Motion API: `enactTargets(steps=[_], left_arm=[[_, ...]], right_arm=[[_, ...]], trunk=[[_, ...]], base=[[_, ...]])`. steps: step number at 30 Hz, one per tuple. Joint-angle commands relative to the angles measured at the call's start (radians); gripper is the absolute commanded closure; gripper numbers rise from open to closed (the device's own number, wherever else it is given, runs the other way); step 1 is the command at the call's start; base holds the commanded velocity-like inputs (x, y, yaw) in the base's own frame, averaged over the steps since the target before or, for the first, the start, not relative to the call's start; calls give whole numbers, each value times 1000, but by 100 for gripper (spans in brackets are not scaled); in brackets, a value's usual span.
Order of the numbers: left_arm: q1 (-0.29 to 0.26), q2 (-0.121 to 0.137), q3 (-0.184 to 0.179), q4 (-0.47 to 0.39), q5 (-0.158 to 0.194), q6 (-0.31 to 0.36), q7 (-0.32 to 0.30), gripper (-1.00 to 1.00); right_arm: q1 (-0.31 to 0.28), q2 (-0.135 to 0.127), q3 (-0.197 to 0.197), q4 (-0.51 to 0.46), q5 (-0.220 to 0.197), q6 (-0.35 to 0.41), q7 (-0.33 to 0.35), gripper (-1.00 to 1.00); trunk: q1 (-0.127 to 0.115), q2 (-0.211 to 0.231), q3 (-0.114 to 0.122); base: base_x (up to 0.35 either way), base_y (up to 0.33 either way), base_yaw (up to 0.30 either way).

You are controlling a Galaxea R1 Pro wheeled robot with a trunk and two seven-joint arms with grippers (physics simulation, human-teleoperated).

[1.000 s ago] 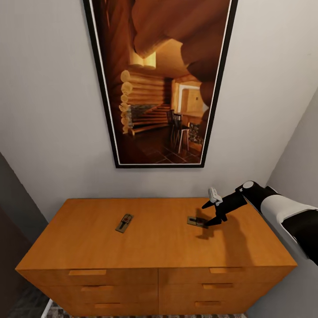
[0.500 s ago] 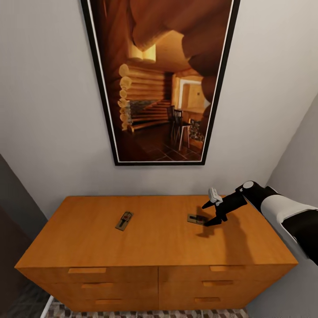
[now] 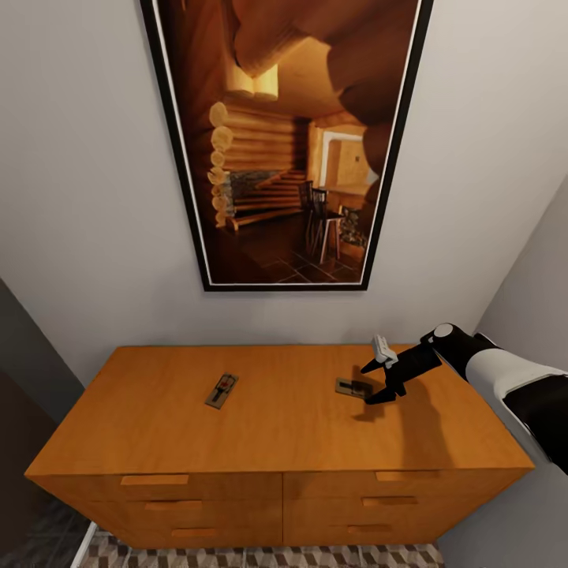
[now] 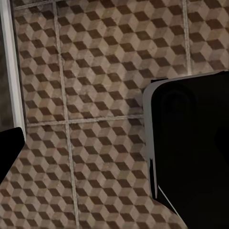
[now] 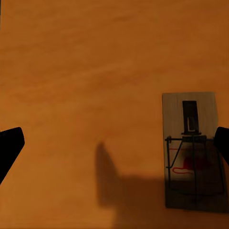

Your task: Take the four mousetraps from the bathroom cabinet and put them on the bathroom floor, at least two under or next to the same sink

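Bathroom floor (image 3: 260,556) cube tiles at 6 o'clock, below cabinet (image 3: 276,442). Cabinet top: one mousetrap (image 3: 222,390) at 9 o'clock of centre, second mousetrap (image 3: 353,387) at 3 o'clock, flat. Right gripper (image 3: 369,383) hovers just over second trap, jaws spread, grasping nothing. Left gripper: state cannot tell. Framed picture (image 3: 288,142) on wall at 12 o'clock.

Two mousetraps (image 3: 222,390) (image 3: 353,387) lie well apart on the cabinet (image 3: 276,426).

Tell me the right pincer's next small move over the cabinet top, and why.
Probably shift the right pincer sideways to centre it over the nearer mousetrap, then lower. Its fingers are spread, but in the right wrist view the trap lies off-centre, near one fingertip.
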Motion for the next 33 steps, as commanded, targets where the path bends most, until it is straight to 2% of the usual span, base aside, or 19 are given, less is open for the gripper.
enactTargets(steps=[1,9,18,33], left_arm=[[-1,0,-9,2,7,-5,2,-100],[-1,0,-9,2,8,-5,2,-100],[-1,0,-9,2,8,-5,2,-100],[-1,0,-9,2,8,-4,2,-100]], right_arm=[[0,0,-8,-1,10,-6,1,-100],[2,-1,-8,-1,11,-9,-7,-100],[3,0,-8,-1,14,-15,-96,-100],[3,1,-7,-1,22,-20,-125,-100]], trunk=[[1,-2,-3],[1,-2,-16],[1,-2,-20],[1,-2,-21]], base=[[54,0,0],[98,0,0],[65,0,0],[4,0,0]])
